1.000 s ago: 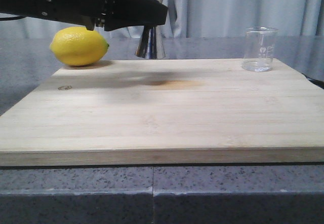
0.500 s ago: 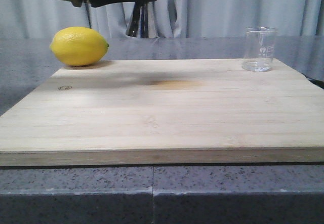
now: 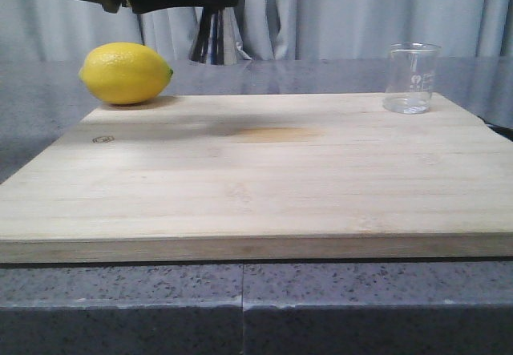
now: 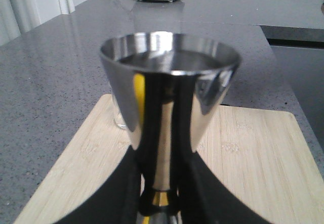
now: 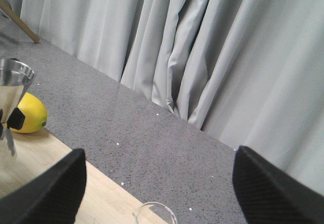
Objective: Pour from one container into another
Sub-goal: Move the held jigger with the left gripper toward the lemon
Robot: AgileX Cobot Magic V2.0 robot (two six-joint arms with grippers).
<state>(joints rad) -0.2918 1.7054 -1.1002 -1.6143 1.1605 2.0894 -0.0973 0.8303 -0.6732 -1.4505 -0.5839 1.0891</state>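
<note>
Left gripper point(image 4: 159, 204) pinches the steel jigger point(image 4: 167, 107) at its narrow waist, holding it upright and lifted clear above the far left of the bamboo cutting board point(image 3: 256, 171). A lemon point(image 3: 126, 73) sits at the board's far left corner. The clear glass beaker point(image 3: 412, 78) stands at the far right corner, seemingly empty. Right gripper point(image 5: 159, 183) hangs spread wide, touching nothing.

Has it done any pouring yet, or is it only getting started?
Only starting. Done: the left gripper has the steel jigger clamped at the waist and raised off the board. The glass beaker stands untouched at the board's far right corner; the right gripper is open above it. Pouring remains.
</note>
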